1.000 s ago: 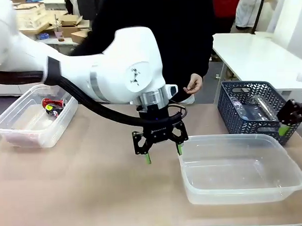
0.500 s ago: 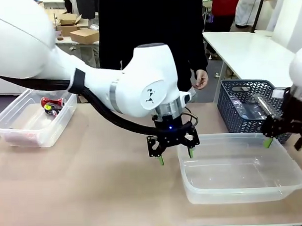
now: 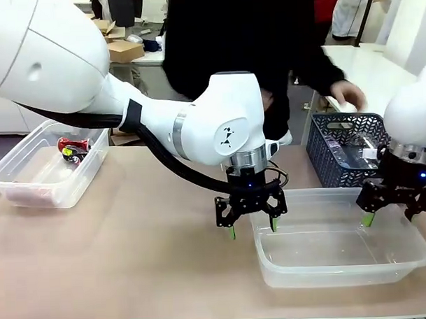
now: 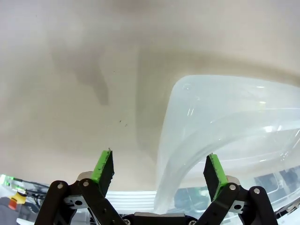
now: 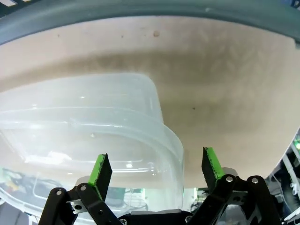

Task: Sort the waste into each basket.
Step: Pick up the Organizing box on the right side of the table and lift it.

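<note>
Both claws, left claw (image 3: 251, 223) and right claw (image 3: 390, 211), gape empty astride the lower-right basket's (image 3: 329, 274) rims; apparently repositioning it, next closing on them. Cans (image 3: 73, 150) lie in the upper-left basket (image 3: 32, 197).

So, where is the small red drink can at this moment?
In the front view, the small red drink can lies inside the clear rectangular plastic tub at the table's left side, far from both grippers.

Table (image 3: 132, 253) w/ two clear tubs (image 3: 338, 242), blue-grey basket (image 3: 353, 151).
</note>
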`<state>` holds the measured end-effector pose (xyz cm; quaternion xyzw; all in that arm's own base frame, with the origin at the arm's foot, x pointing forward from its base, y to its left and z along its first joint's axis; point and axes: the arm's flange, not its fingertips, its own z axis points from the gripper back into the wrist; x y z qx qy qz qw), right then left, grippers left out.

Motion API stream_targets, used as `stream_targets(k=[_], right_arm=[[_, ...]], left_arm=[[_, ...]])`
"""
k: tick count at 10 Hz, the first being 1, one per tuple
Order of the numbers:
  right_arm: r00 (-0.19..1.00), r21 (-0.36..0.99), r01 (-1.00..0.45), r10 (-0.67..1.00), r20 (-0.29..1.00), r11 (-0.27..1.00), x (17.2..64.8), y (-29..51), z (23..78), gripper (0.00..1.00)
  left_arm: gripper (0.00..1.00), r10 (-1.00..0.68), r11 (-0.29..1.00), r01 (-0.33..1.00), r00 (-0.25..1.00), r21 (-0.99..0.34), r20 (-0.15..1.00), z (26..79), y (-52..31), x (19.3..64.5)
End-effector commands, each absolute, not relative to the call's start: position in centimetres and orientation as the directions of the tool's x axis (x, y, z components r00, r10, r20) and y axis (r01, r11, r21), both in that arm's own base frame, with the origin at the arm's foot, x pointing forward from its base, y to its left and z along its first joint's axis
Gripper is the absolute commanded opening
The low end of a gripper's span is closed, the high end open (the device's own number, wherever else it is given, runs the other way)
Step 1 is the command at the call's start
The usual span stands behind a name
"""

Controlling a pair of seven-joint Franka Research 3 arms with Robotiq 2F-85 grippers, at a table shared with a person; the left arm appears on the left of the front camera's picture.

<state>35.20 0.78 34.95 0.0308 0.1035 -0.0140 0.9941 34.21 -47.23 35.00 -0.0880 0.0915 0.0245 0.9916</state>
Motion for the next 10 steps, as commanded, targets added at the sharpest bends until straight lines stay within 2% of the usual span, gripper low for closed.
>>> stream_targets(k=[1,2,3,4,5,7,8,9,10], right_arm=[[0.986,0.053,-0.019,0.028,-0.164,0.998,30.89,-0.07,33.05,1.00],[0.987,0.073,-0.048,0.058,-0.152,0.996,30.72,-0.08,33.18,0.89],[0.986,0.071,-0.055,0.065,-0.154,0.996,30.51,-0.09,33.33,0.43],[0.985,0.064,-0.061,0.070,-0.157,0.996,30.37,-0.08,33.41,0.31],[0.984,0.063,-0.067,0.077,-0.158,0.996,30.29,-0.12,33.56,0.00],[0.981,0.044,-0.076,0.082,-0.176,0.996,30.30,-0.19,33.69,0.00],[0.980,0.039,-0.079,0.085,-0.182,0.996,30.30,-0.19,33.69,0.08],[0.978,0.036,-0.082,0.088,-0.189,0.996,30.30,-0.19,33.70,0.00],[0.978,0.034,-0.083,0.088,-0.190,0.996,30.29,-0.20,33.71,0.00]], left_arm=[[1.00,0.070,0.987,-0.093,0.984,-0.133,-0.164,35.29,-47.77,34.33],[1.00,0.075,0.987,-0.097,0.983,-0.125,-0.167,35.24,-47.78,34.36],[0.43,0.078,0.989,-0.097,0.985,-0.114,-0.157,35.19,-47.70,34.35],[0.41,0.074,0.990,-0.092,0.985,-0.110,-0.154,35.22,-47.71,34.32],[0.00,0.077,0.990,-0.094,0.986,-0.106,-0.149,35.23,-47.68,34.40],[0.00,0.081,0.990,-0.097,0.985,-0.103,-0.152,35.22,-47.67,34.48],[0.15,0.083,0.990,-0.099,0.985,-0.104,-0.150,35.27,-47.67,34.51],[0.05,0.085,0.989,-0.102,0.985,-0.106,-0.149,35.28,-47.60,34.51],[0.00,0.084,0.989,-0.102,0.985,-0.111,-0.152,35.32,-47.61,34.54]])
